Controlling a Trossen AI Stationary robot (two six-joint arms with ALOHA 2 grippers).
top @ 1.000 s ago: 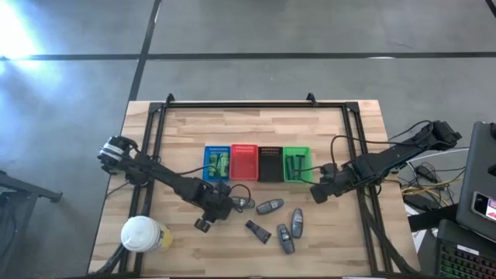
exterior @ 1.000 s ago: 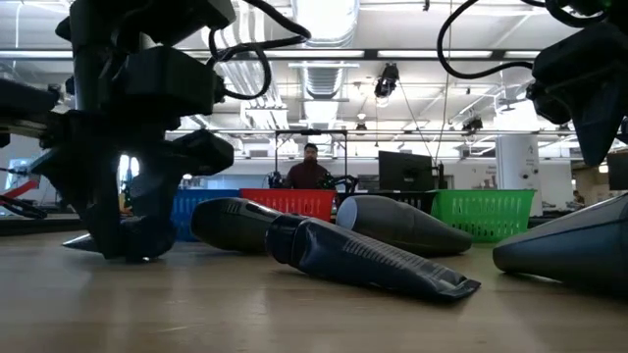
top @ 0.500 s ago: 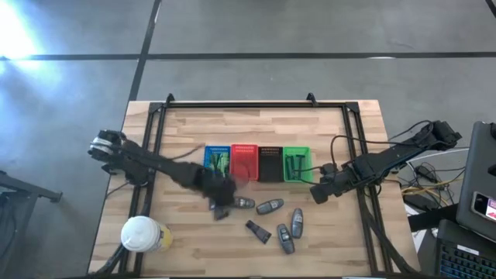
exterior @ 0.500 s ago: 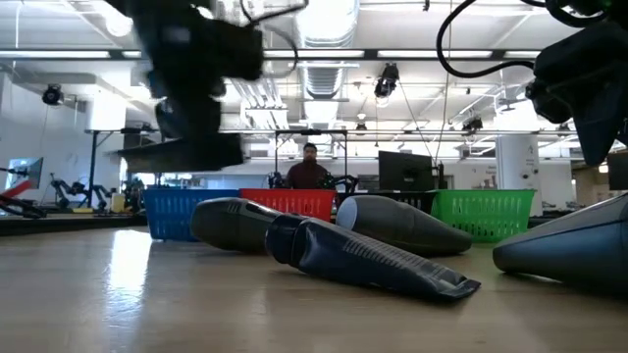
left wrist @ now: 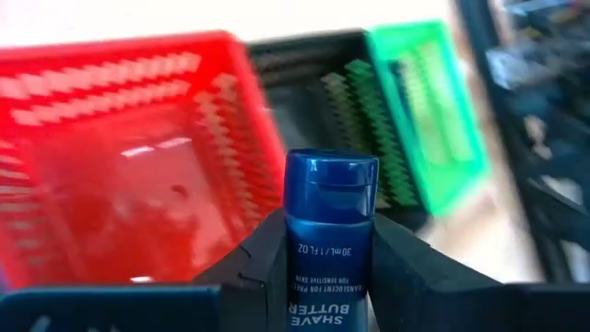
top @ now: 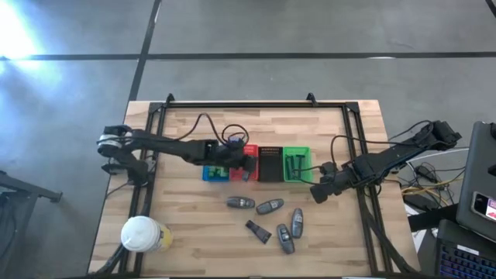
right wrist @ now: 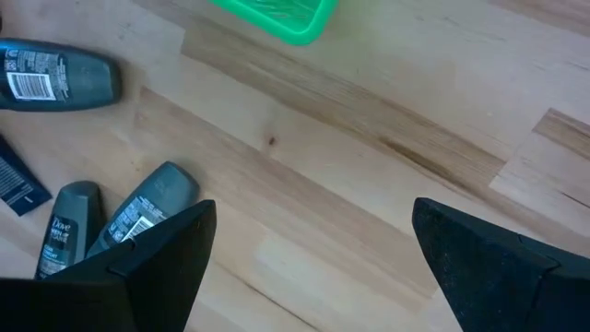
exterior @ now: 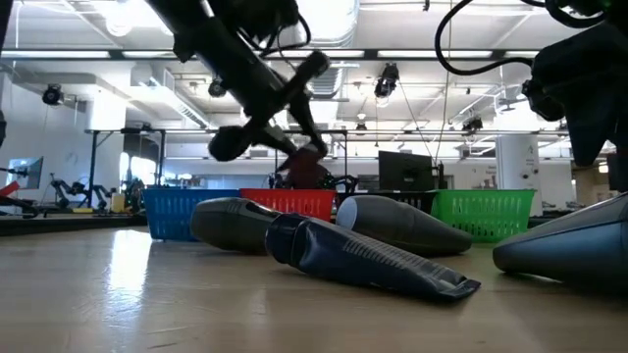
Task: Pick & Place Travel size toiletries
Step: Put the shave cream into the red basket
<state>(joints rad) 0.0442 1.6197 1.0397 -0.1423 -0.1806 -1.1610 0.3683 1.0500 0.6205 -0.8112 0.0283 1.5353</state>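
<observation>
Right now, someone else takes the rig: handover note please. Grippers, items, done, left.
Left gripper: shut on the blue shave butter tube, held over the red basket, which looks empty.
Right gripper: open, idle above bare table beside the green basket.
Done: green packets in the blue basket, dark sticks in the green basket.
Left: release the tube; then five items on the table in front of the baskets, four grey oval tubes and a dark packet. Black basket contents unclear.
</observation>
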